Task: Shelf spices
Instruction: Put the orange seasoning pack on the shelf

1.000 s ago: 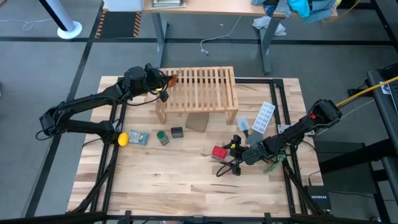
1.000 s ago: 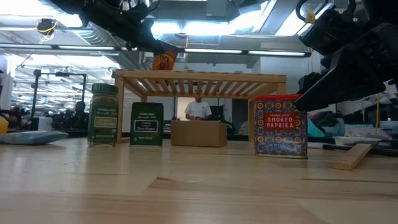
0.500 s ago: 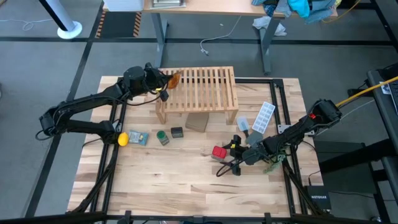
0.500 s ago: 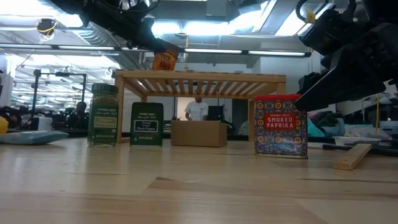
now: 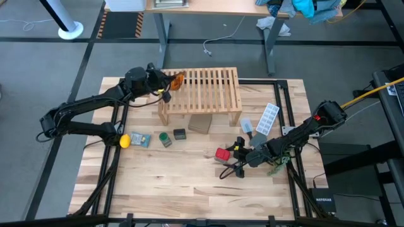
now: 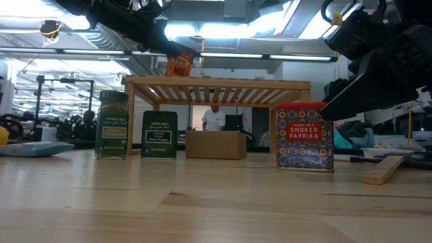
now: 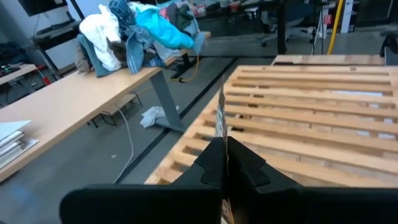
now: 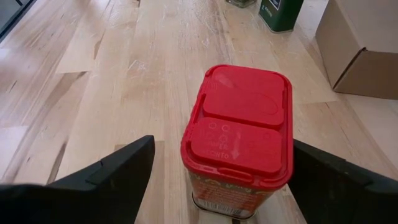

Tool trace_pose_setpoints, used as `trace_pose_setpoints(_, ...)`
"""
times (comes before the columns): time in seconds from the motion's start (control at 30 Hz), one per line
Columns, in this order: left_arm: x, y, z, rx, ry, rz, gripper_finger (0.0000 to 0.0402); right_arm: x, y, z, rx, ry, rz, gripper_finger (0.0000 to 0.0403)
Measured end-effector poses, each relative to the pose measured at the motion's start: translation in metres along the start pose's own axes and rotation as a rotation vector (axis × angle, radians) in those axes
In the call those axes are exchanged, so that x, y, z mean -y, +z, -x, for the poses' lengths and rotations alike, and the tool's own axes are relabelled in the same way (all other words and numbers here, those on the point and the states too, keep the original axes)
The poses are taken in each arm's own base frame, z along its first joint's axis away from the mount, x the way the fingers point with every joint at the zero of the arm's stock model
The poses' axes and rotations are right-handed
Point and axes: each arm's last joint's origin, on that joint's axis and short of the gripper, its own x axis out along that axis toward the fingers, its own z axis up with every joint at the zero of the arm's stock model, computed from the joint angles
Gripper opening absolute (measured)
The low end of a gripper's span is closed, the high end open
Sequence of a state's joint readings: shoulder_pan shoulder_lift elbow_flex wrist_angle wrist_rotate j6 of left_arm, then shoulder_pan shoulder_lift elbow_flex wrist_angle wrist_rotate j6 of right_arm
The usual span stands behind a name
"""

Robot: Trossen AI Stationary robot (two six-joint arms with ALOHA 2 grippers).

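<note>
Left claw (image 5: 169,82) clamped on packet (image 5: 177,80) over shelf (image 5: 208,88) at 9 o'clock edge, right claw (image 5: 235,157) spread around red jar (image 5: 222,154).

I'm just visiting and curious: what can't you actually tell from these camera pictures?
- Orange packet: left wrist view shows only its thin edge, clamped by the left gripper.
- Right gripper: fingers straddle the red paprika tin; contact unclear.
- Green jar's label: too small, low view.
</note>
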State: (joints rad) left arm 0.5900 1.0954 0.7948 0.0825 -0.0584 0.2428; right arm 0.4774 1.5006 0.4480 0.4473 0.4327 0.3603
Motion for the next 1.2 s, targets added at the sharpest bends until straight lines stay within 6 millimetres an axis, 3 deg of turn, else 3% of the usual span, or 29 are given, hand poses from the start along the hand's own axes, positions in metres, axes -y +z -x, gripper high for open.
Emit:
trace_pose_setpoints(0.5,-0.0001,-0.0089,0.0005,-0.104,0.035,0.023,0.0006,0.0000,0.0000,0.0000,0.000,0.000,0.000,0.0342)
trace_pose_setpoints(0.97,0.0024,-0.0083,0.0007,-0.103,0.034,0.049,0.0122,0.0000,0.0000,0.0000,0.000,0.000,0.000,0.0342)
trace_pose_setpoints(1.2,0.0018,-0.0060,0.0003,-0.077,0.040,0.052,0.0143,0.0000,0.0000,0.0000,0.000,0.000,0.000,0.0342)
